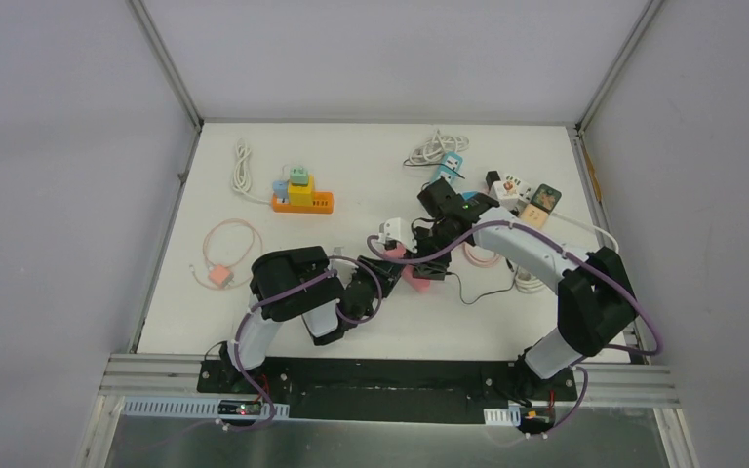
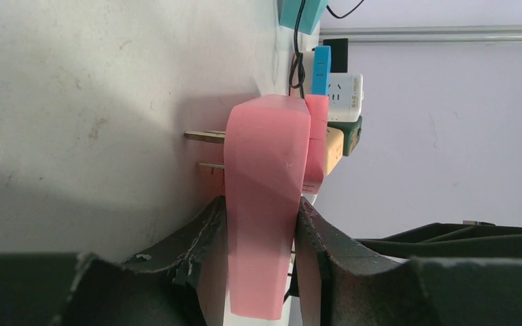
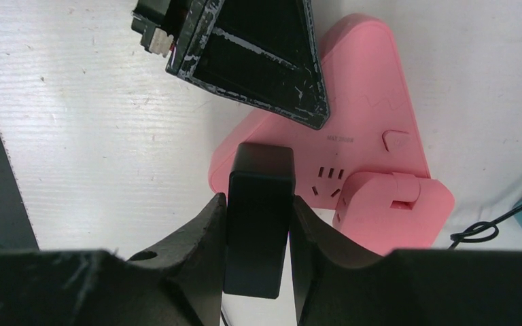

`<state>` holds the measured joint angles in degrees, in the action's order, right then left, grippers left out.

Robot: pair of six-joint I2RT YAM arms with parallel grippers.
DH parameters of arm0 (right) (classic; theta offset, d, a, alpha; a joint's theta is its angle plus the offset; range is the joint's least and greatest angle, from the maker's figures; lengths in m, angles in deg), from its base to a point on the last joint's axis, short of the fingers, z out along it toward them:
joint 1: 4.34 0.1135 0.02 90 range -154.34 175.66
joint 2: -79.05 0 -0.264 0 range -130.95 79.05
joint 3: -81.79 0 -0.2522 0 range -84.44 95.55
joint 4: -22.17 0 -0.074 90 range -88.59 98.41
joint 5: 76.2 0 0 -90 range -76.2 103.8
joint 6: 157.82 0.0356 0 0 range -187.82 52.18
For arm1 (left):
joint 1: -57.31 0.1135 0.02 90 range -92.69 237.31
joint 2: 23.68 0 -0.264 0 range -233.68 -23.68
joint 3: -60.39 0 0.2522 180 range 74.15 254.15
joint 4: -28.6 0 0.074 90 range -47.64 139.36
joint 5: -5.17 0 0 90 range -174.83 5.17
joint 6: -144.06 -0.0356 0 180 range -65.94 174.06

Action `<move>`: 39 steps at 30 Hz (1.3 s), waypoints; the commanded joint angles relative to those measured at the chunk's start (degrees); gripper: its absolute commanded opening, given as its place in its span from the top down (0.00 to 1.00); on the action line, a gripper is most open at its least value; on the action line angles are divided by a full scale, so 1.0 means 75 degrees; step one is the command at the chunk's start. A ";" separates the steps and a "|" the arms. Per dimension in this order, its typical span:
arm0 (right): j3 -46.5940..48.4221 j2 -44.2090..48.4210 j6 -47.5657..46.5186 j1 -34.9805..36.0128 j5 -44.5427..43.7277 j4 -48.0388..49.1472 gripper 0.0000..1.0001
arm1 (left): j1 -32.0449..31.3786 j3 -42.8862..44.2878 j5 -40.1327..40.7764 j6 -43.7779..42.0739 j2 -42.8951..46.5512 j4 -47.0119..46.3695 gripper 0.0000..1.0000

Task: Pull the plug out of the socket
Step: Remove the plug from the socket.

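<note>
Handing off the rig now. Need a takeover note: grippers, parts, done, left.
Left gripper: shut on the pink socket block, which lies mid-table.
Right gripper: shut on the black plug, at the block's edge.
Done: both grips set.
Unclear: whether the plug's pins are out; they are hidden.
Left: draw the plug clear while the block is held.

A white table (image 1: 187, 327) is seen. Toward its far-left corner an orange power strip (image 1: 302, 203) is laid, with a coiled white cable (image 1: 242, 168) just beside it on the left. Near the left edge a small pink adapter (image 1: 219, 276) is placed, its thin cord looped beside it. At the centre a pink socket (image 3: 380, 88) is set flat. A second white cable (image 1: 436, 148) is bundled at the far edge — and next to it, toward the far-right corner, a cluster of adapters (image 1: 517, 190) is gathered.
</note>
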<state>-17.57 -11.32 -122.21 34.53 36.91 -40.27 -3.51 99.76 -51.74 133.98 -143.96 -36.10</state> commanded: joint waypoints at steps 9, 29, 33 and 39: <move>0.0092 0.0427 0.0078 -0.0884 0.1746 -0.0657 1.00 | 0.0116 0.0020 0.0302 -0.0364 -0.0130 0.1426 1.00; 0.0413 0.0796 -0.0615 -0.1396 0.3044 -0.1628 1.00 | 0.0117 -0.0056 0.0277 -0.0402 -0.0216 0.1186 1.00; 0.0502 0.0901 -0.0623 -0.1541 0.3261 -0.1756 1.00 | 0.0115 -0.0063 0.0237 -0.0474 -0.0215 0.1105 1.00; 0.0626 0.1062 -0.0834 -0.1956 0.3728 -0.2114 1.00 | 0.0117 -0.0050 0.0106 -0.0855 -0.0198 0.0967 1.00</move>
<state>-15.91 -6.66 -125.80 21.61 59.12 -53.54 -3.36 100.85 -51.42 132.21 -143.96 -36.01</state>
